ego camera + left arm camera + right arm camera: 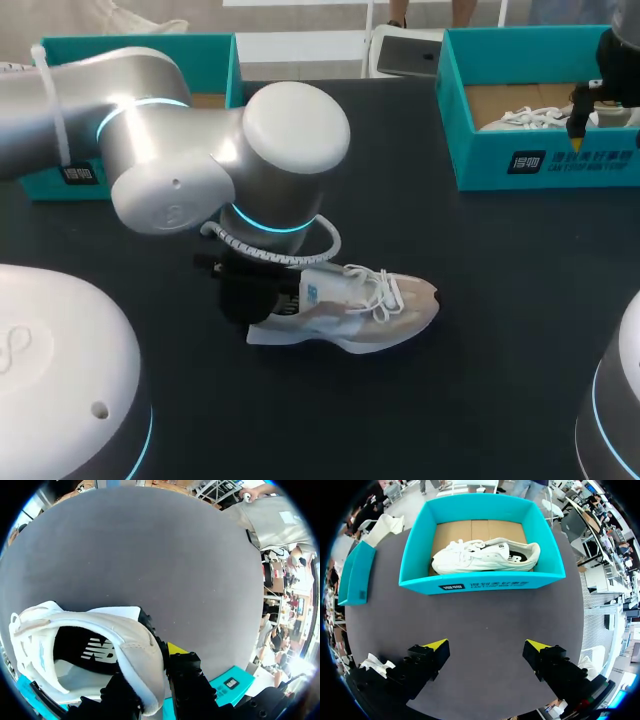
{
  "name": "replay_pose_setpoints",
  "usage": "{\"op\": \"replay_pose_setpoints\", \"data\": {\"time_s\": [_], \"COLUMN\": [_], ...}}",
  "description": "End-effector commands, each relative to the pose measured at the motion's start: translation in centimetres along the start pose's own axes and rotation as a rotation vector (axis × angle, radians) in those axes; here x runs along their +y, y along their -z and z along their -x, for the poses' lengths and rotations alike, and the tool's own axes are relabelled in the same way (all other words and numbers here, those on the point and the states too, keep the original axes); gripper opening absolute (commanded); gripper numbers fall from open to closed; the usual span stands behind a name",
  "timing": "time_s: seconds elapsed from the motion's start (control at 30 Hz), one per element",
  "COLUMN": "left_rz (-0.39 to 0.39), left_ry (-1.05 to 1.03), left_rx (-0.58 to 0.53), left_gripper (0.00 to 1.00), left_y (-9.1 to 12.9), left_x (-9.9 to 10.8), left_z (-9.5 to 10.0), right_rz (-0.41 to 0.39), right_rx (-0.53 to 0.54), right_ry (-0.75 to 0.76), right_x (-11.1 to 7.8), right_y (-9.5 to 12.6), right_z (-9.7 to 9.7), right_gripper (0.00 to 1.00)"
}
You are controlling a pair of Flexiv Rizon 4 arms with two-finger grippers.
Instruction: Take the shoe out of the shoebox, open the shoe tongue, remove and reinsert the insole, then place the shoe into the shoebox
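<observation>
Shoe [360,305]: stood on the surface [480,300], outside the boxes.
Left tool [150,672]: closed on the shoe's heel edge, one finger inside, one outside.
Right tool [487,652]: open, above the surface, before the box [480,583] holding a second shoe [485,555].

Your left arm [230,160] hangs over the sneaker's [370,305] heel, so from above only its toe and laces lie open. The tabletop [500,300] between the sneaker and the teal shoebox [540,165] is bare. Your right gripper [486,645] stands spread before that shoebox, and a second sneaker [485,555] fills the shoebox floor nearly end to end.
</observation>
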State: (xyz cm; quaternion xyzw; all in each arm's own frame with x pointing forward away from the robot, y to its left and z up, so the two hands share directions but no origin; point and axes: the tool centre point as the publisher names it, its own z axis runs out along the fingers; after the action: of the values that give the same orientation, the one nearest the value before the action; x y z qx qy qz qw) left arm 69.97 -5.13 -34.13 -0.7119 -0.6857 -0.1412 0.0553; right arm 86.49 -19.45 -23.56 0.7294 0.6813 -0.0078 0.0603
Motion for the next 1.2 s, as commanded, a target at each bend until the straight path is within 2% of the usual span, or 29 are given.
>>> {"op": "replay_pose_setpoints", "data": {"time_s": [0.03, 0.33, 0.37, 0.4, 0.57, 0.7, 1.2], "left_rz": [-0.006, -0.007, -0.011, -0.012, -0.032, -0.036, -0.073], "left_ry": [-0.004, -0.014, -0.012, -0.012, -0.001, 0.012, 0.073], "left_rx": [0.006, 0.035, 0.034, 0.034, 0.039, 0.006, -0.178], "left_gripper": [0.00, 0.00, 0.11, 0.28, 0.49, 0.99, 1.00], "left_y": [-1.2, -3.3, -3.5, -3.6, -4.0, -2.9, 2.5], "left_x": [0.1, -0.4, -0.4, -0.5, -0.5, -0.4, 0.2], "left_z": [0.3, 0.4, 0.4, 0.3, 0.1, -0.3, -1.6], "right_rz": [0.001, 0.001, 0.001, 0.001, 0.001, 0.001, 0.001], "right_rx": [-0.001, -0.001, -0.001, -0.001, -0.001, -0.001, -0.001], "right_ry": [0.000, 0.000, 0.000, 0.000, 0.000, 0.000, 0.000], "right_x": [0.0, 0.0, 0.0, 0.0, 0.0, 0.0, 0.0], "right_y": [0.0, 0.0, 0.0, 0.0, 0.0, 0.0, 0.0], "right_z": [0.0, 0.0, 0.0, 0.0, 0.0, 0.0, 0.0], "right_gripper": [1.00, 1.00, 1.00, 1.00, 1.00, 1.00, 1.00]}}
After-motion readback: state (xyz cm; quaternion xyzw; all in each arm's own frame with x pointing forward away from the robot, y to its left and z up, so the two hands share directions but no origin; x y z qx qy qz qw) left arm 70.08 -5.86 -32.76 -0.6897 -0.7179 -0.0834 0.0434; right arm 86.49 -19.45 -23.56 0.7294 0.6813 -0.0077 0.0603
